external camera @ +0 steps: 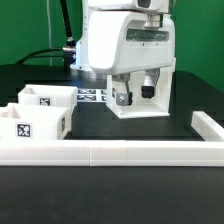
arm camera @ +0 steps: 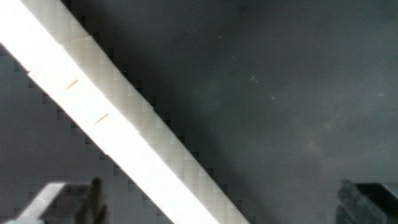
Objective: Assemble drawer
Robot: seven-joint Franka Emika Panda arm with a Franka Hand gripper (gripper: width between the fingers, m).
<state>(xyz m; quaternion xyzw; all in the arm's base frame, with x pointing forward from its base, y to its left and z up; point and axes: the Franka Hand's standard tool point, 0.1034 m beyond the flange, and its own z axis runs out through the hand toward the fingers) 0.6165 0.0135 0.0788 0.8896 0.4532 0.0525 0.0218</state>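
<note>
The white boxy casing (external camera: pixel 160 102) stands on the dark table in the middle of the exterior view, partly hidden behind my hand. Two small white trays with black-and-white tags stand at the exterior view's left, one further back (external camera: pixel 45 98) and one nearer (external camera: pixel 30 126). My gripper (external camera: pixel 136 92) hangs in front of the casing, open and empty. In the wrist view my gripper (arm camera: pixel 221 204) has its dark fingertips (arm camera: pixel 71 205) wide apart, with nothing between them but the table and a white rail (arm camera: pixel 125 120) below.
The long low white rail (external camera: pixel 110 153) runs along the front of the table and turns back at the exterior view's right (external camera: pixel 210 126). The marker board (external camera: pixel 90 97) lies flat behind the trays. Black cables run at the back left.
</note>
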